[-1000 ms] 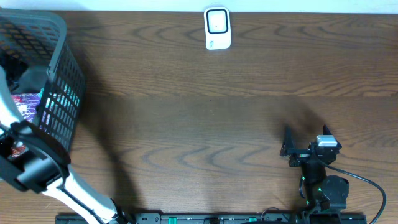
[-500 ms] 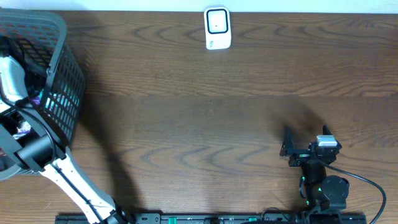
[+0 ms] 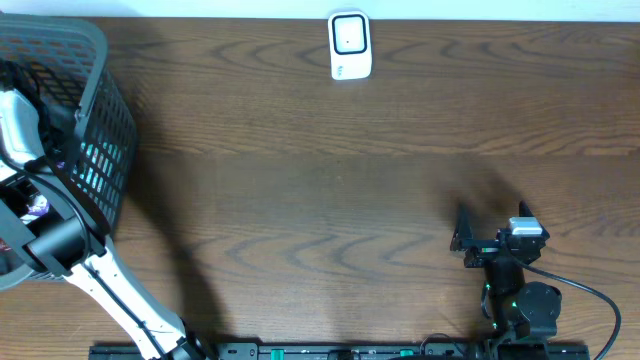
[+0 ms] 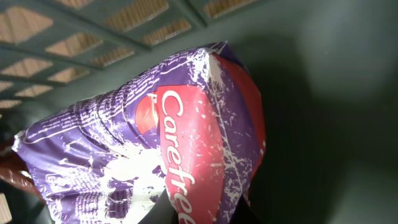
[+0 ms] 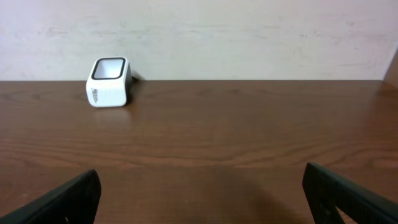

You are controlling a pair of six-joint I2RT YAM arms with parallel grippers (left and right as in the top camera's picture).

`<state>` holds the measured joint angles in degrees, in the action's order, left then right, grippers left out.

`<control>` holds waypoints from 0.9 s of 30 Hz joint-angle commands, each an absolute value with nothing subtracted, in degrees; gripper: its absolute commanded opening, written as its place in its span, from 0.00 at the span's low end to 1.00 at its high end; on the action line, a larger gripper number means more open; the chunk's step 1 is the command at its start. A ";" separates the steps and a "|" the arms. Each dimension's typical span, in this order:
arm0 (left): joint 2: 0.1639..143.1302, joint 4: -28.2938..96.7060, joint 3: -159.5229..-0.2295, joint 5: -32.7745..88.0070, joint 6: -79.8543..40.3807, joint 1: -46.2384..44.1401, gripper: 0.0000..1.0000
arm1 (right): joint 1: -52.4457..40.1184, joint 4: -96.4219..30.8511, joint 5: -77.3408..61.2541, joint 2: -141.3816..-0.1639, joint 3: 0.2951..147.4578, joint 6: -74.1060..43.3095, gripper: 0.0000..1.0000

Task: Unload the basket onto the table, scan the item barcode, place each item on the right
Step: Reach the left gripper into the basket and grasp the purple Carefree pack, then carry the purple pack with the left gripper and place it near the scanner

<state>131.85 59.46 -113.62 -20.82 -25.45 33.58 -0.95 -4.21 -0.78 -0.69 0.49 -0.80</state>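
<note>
The item is a purple and red Carefree packet (image 4: 186, 137) lying inside the dark mesh basket (image 3: 100, 110) at the table's left end. My left gripper (image 4: 202, 215) is down in the basket and shut on the packet's lower edge, its dark fingers (image 4: 160, 215) just showing at the bottom of the left wrist view. From overhead only a purple scrap of the packet (image 3: 38, 205) shows beside the left arm. The white barcode scanner (image 3: 350, 45) stands at the table's far edge, also seen as the scanner (image 5: 109, 82) ahead of my right gripper (image 5: 205, 202), which is open and holds nothing.
The right gripper (image 3: 492, 222) rests near the front right of the wooden table (image 3: 320, 200). The basket's mesh wall (image 4: 93, 25) rises close behind the packet. A pale wall (image 5: 249, 31) runs behind the table's far edge.
My left arm swung forward and reached down into the basket, and its gripper went from open to shut on the packet. The right arm has not moved.
</note>
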 commanded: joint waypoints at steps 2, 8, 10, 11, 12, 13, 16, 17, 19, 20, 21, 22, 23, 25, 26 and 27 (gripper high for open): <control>123.15 59.81 -113.54 -15.35 -25.39 33.41 0.07 | -0.36 -4.32 -0.75 -0.32 0.32 -1.21 0.99; 112.12 58.04 -113.54 -6.11 -25.39 33.39 0.07 | -0.36 -4.32 -0.75 -0.32 0.32 -1.21 0.99; 108.90 57.69 -113.54 -4.49 -25.41 33.39 0.07 | -0.36 -4.32 -0.75 -0.32 0.32 -1.21 0.99; 107.13 57.47 -113.54 -4.03 -25.41 33.39 0.07 | -0.36 -4.32 -0.75 -0.32 0.32 -1.21 0.99; 105.34 57.28 -113.54 -3.99 -25.41 33.39 0.07 | -0.36 -4.32 -0.75 -0.32 0.32 -1.21 0.99; 103.81 57.10 -113.54 -3.99 -25.41 33.39 0.07 | -0.36 -4.32 -0.75 -0.32 0.32 -1.21 0.99; 98.89 56.73 -113.54 -2.20 -26.22 33.41 0.07 | -0.36 -4.32 -0.75 -0.32 0.32 -1.21 0.99; 97.10 56.51 -113.54 -0.30 -26.79 33.41 0.07 | -0.36 -4.32 -0.75 -0.32 0.32 -1.21 0.99; 93.86 55.37 -113.54 4.69 -27.16 33.39 0.07 | -0.36 -4.32 -0.75 -0.32 0.32 -1.21 0.99; 92.18 54.28 -113.54 8.19 -27.14 33.39 0.07 | -0.36 -4.32 -0.75 -0.32 0.32 -1.21 0.99; 90.63 53.15 -113.54 11.27 -27.14 33.39 0.07 | -0.36 -4.32 -0.75 -0.32 0.32 -1.21 0.99; 89.14 51.92 -113.54 14.11 -27.11 33.39 0.07 | -0.36 -4.32 -0.75 -0.32 0.32 -1.21 0.99; 87.55 50.39 -113.54 16.97 -27.14 33.39 0.07 | -0.36 -4.32 -0.75 -0.32 0.32 -1.21 0.99; 84.09 46.98 -113.54 22.00 -27.14 33.17 0.08 | -0.36 -4.32 -0.75 -0.32 0.32 -1.21 0.99; 82.76 45.84 -113.54 23.05 -27.14 32.71 0.07 | -0.36 -4.32 -0.75 -0.32 0.32 -1.21 0.99; 81.69 45.15 -113.54 23.57 -27.14 32.12 0.07 | -0.36 -4.32 -0.75 -0.32 0.32 -1.21 0.99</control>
